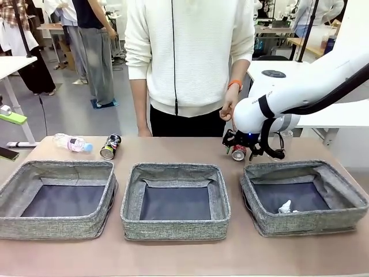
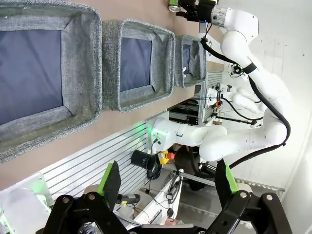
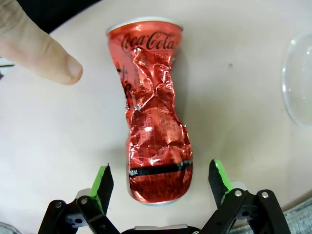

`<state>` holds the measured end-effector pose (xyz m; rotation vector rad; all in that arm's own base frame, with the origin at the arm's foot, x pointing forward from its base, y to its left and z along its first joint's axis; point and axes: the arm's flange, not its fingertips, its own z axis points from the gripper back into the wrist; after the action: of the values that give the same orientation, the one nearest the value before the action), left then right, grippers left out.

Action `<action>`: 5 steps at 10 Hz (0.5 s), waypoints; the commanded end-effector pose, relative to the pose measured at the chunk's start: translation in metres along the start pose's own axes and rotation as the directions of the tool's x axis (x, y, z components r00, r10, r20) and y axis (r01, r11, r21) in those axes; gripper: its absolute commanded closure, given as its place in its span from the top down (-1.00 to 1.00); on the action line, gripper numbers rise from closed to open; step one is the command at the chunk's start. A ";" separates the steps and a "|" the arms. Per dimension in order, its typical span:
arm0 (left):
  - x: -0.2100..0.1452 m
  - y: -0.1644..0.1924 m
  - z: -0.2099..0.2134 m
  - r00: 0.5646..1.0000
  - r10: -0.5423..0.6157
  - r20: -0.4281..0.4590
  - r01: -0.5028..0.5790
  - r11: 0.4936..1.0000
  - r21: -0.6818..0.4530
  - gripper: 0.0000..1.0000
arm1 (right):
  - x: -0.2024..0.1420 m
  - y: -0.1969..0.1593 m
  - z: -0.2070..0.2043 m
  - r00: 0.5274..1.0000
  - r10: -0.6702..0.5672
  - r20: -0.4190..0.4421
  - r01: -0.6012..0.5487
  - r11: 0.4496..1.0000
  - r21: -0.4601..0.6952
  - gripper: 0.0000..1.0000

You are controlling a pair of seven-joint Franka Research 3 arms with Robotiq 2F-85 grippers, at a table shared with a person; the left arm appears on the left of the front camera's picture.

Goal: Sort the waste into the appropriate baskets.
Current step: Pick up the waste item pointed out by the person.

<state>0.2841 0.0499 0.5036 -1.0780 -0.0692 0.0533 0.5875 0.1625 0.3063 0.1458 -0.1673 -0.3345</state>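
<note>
Right gripper (image 3: pixel 161 178), released, astride dented red can (image 3: pixel 153 122) on desk (image 3: pixel 234 58): closing risks can rolling free, or nipping nearby finger (image 3: pixel 44 48).

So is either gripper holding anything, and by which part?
Nothing is held. The right gripper is open, its fingers flanking the near end of the dented red can with gaps on both sides. The left gripper is open and empty.

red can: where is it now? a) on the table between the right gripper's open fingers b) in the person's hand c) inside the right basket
a: the red can lies on the table, the right gripper open around it with gaps at both sides.
</note>
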 end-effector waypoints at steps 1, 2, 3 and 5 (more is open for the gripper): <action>-0.001 -0.001 0.001 1.000 0.007 0.002 -0.007 1.000 -0.009 1.00 | 0.000 -0.006 -0.002 1.000 0.013 -0.001 -0.013 1.000 0.019 1.00; -0.001 -0.001 0.001 1.000 0.007 0.002 -0.007 1.000 -0.009 1.00 | 0.000 -0.006 -0.003 1.000 0.015 0.001 -0.015 1.000 0.023 1.00; -0.001 -0.001 0.001 1.000 0.007 0.002 -0.007 1.000 -0.009 1.00 | 0.000 -0.005 -0.002 1.000 0.019 0.019 -0.019 0.999 0.028 1.00; -0.001 -0.001 0.001 1.000 0.007 0.002 -0.007 1.000 -0.009 1.00 | 0.000 -0.007 -0.001 0.998 0.013 0.059 -0.014 1.000 0.024 -0.20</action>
<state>0.2841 0.0499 0.5036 -1.0780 -0.0692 0.0533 0.5901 0.1581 0.3071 0.1576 -0.1895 -0.3272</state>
